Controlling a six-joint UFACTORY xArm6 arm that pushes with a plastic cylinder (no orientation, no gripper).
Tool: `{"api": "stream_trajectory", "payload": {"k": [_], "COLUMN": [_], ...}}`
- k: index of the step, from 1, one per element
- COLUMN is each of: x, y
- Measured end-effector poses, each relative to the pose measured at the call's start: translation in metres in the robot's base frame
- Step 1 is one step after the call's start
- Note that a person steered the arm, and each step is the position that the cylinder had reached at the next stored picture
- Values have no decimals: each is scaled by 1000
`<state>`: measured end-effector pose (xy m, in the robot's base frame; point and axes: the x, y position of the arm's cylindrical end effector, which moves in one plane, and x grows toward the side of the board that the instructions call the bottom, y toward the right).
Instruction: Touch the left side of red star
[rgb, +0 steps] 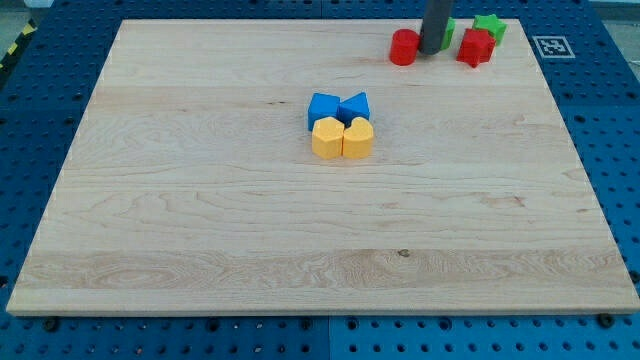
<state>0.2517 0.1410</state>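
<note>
The red star (476, 47) lies near the board's top right corner. My tip (432, 50) is the lower end of the dark rod that comes down from the view's top edge. It stands to the left of the red star, with a small gap between them. A red cylinder (404, 47) sits just left of the tip, close to it or touching. A green block (447, 30) is partly hidden behind the rod. A green star (489, 27) lies just above and right of the red star.
Near the board's middle is a tight cluster: a blue block (322, 107), a blue triangle-like block (355, 105), a yellow hexagon (327, 138) and a yellow heart (358, 138). The wooden board (200, 230) lies on a blue pegboard. A fiducial marker (551, 45) sits beyond the top right corner.
</note>
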Motion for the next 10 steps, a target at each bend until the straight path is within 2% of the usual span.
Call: {"api": "stream_trajectory", "payload": {"k": [1,3,5,6,10], "x": [-3,-12,-7,12,17], "y": [-1,35,5,10,30]}}
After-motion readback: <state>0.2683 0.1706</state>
